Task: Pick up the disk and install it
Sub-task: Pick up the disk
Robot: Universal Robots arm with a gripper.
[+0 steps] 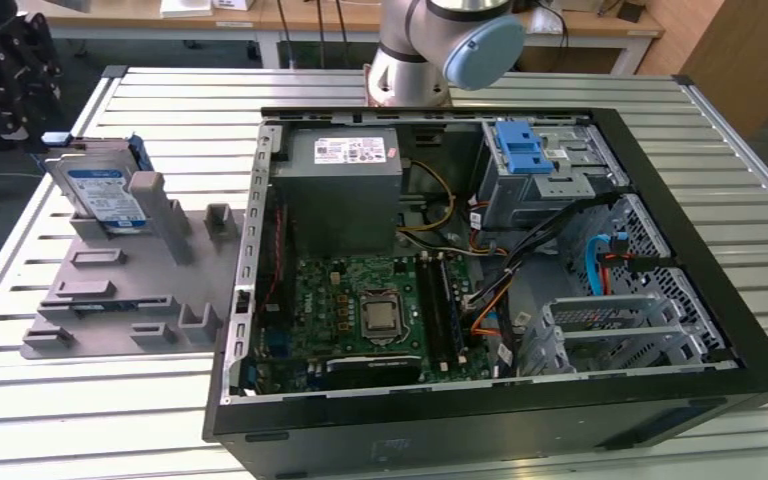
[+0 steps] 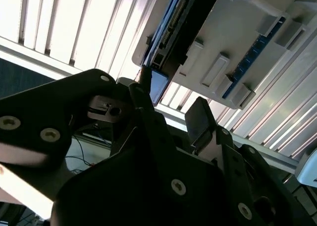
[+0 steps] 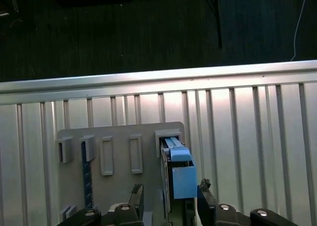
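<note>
Where the disk [image 1: 101,195] stands, grey posts [image 1: 147,192] flank it.

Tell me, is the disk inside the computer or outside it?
Outside. In the exterior view, the disk stands on edge in the grey holder, beside the open computer case.

The fingers [image 3: 206,198] flank the disk [image 3: 181,179] standing in the grey holder [image 3: 119,137].

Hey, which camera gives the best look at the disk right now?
The exterior view: the disk stands on edge in the grey holder, its label facing the camera. The first wrist view shows its blue-framed edge end-on; the second wrist view shows its connector end.
</note>
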